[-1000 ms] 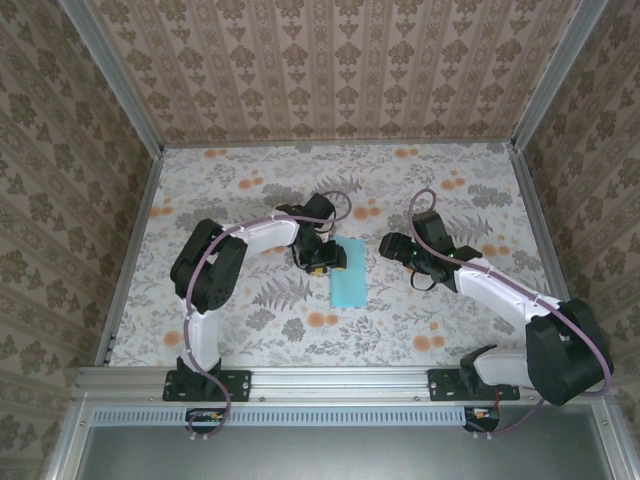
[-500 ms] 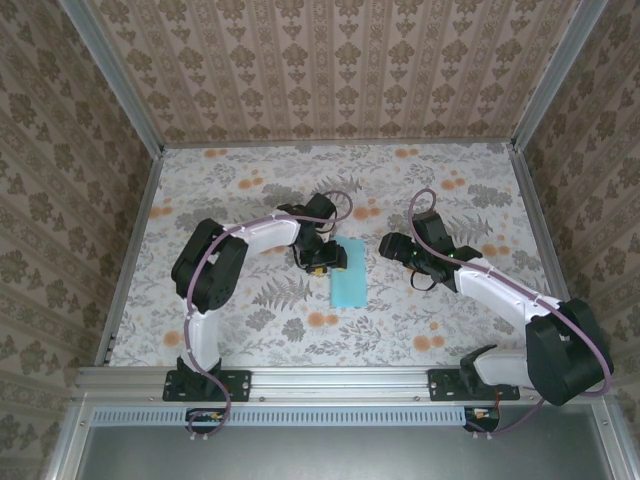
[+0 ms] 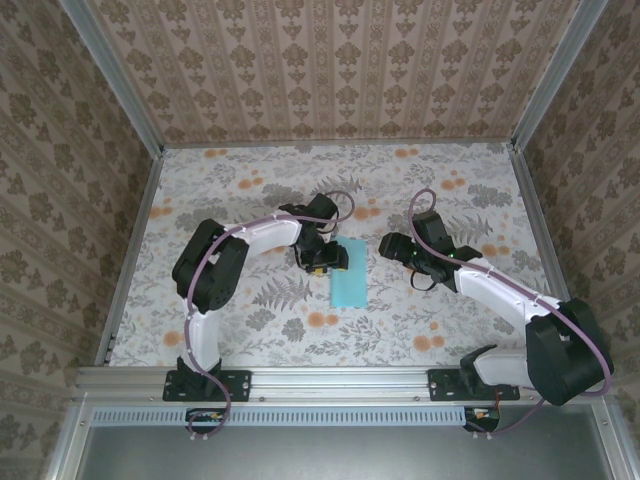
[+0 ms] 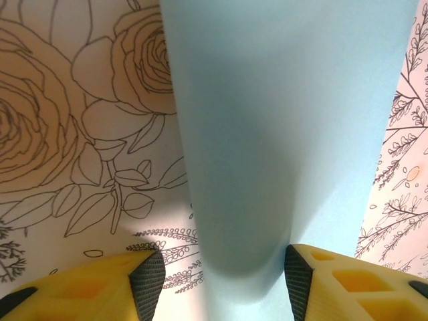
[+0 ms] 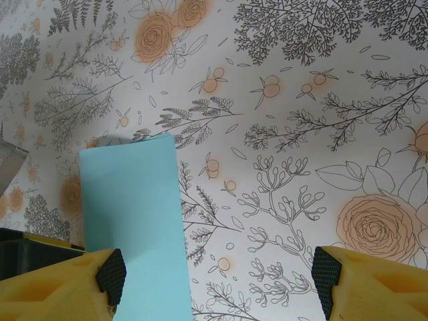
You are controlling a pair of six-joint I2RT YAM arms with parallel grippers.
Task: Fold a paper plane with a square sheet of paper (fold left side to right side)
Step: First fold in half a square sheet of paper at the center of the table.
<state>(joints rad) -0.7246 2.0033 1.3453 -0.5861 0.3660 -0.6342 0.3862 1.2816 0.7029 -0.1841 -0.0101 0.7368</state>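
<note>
The square sheet of paper (image 3: 348, 272) lies on the table as a narrow light blue rectangle, doubled over lengthwise. My left gripper (image 3: 322, 262) is low at its upper left edge. In the left wrist view the paper (image 4: 287, 120) runs up between the fingers (image 4: 148, 284), and the left gripper (image 4: 224, 281) stands open, its pads not touching the sheet's rounded left edge. My right gripper (image 3: 392, 246) hovers to the right of the paper, open. In the right wrist view the paper (image 5: 130, 214) lies under the left finger and bare table lies under the right gripper (image 5: 217, 284).
The floral tablecloth (image 3: 450, 190) covers the whole table. Patterned walls and metal rails (image 3: 135, 260) enclose it on three sides. The left arm's dark wrist (image 5: 20, 251) shows at the right wrist view's lower left, close to the paper.
</note>
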